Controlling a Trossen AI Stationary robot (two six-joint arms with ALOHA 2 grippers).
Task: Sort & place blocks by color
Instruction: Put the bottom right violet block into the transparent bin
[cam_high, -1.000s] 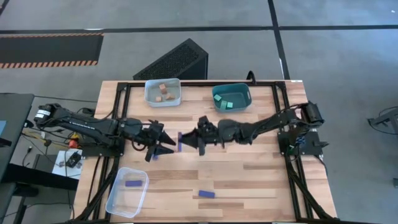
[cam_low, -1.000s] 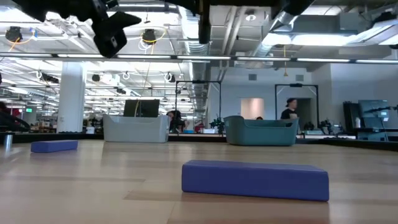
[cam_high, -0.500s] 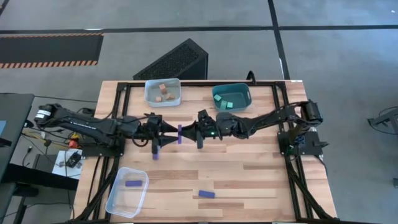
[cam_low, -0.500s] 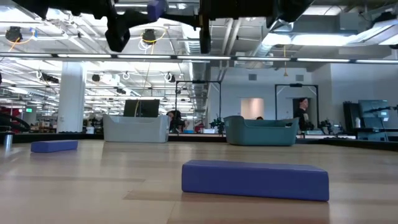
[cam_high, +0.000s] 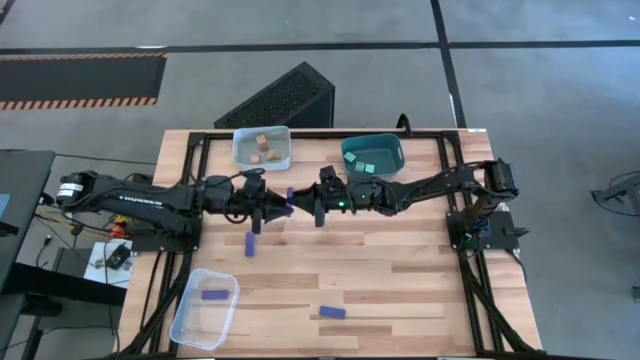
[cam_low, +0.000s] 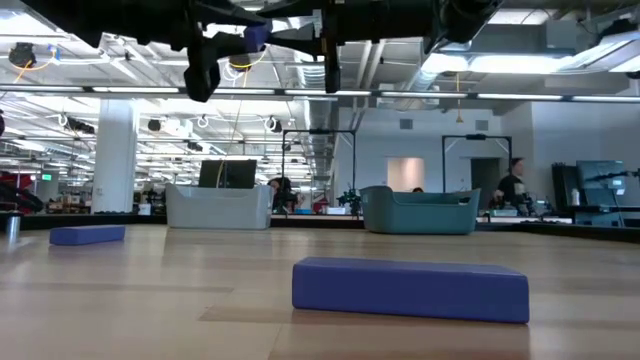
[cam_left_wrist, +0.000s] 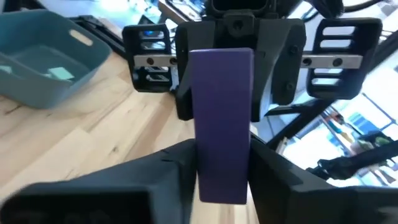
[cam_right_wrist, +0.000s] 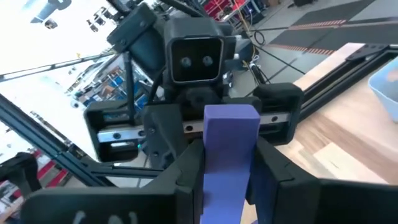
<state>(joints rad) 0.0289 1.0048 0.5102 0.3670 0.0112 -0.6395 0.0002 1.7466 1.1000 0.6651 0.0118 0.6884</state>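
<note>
A dark blue bar (cam_high: 289, 199) hangs in the air over the table's middle, between my two grippers. My left gripper (cam_high: 273, 207) reaches it from the left and my right gripper (cam_high: 307, 206) from the right. Each wrist view shows that arm's own fingers shut on the bar (cam_left_wrist: 221, 124) (cam_right_wrist: 229, 149), with the other gripper facing it. Its tip shows in the low view (cam_low: 255, 35). Two more blue bars lie flat on the table (cam_high: 250, 243) (cam_high: 332, 312). A third lies in the clear bin (cam_high: 190, 322). My left gripper pinches the bar's two long faces (cam_left_wrist: 219, 183) between its two fingers. It comes level from the table's left. The bar is lifted clear of the table. My right gripper pinches the bar's two long faces (cam_right_wrist: 225, 177) between its two fingers. It comes level from the table's right, opposite my left gripper. The bar is clear of the table.
A pale grey bin (cam_high: 240, 160) with tan cubes and a teal bin (cam_high: 348, 170) with teal cubes stand at the far edge. The clear bin stands at the near left corner. A black frame runs around the table. People move in the room beyond.
Both grippers have moved toward the table's far edge, the bar going with them in the air. My left gripper has also closed on the bar.
</note>
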